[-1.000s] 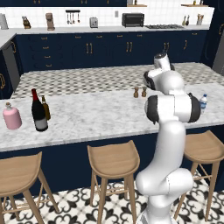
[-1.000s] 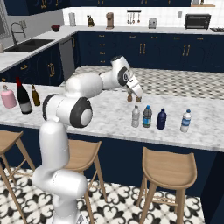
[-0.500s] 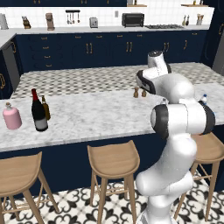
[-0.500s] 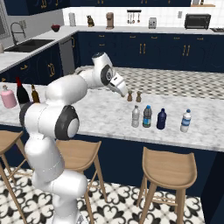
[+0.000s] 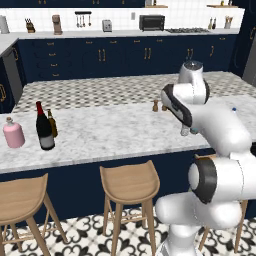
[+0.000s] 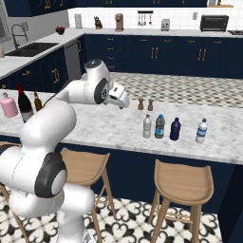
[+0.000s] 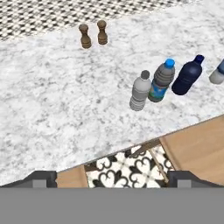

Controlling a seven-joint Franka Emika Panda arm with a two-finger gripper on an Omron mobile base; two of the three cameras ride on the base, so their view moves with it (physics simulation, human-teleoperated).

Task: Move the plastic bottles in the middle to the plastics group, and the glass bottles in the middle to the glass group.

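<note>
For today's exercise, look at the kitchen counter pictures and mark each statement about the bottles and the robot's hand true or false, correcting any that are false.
1. The wine bottle stands beside the slim brown beer bottle. True.
2. The hand is closed around a bottle. False: it is open and holds nothing.
3. Four small bottles stand in a row near the counter's front edge, among them the navy bottle. True.
4. The clear bottle with a pale cap lies on its side. False: it stands upright.
5. The pink bottle stands among the small plastic bottles. False: it stands beside the wine bottle.
</note>
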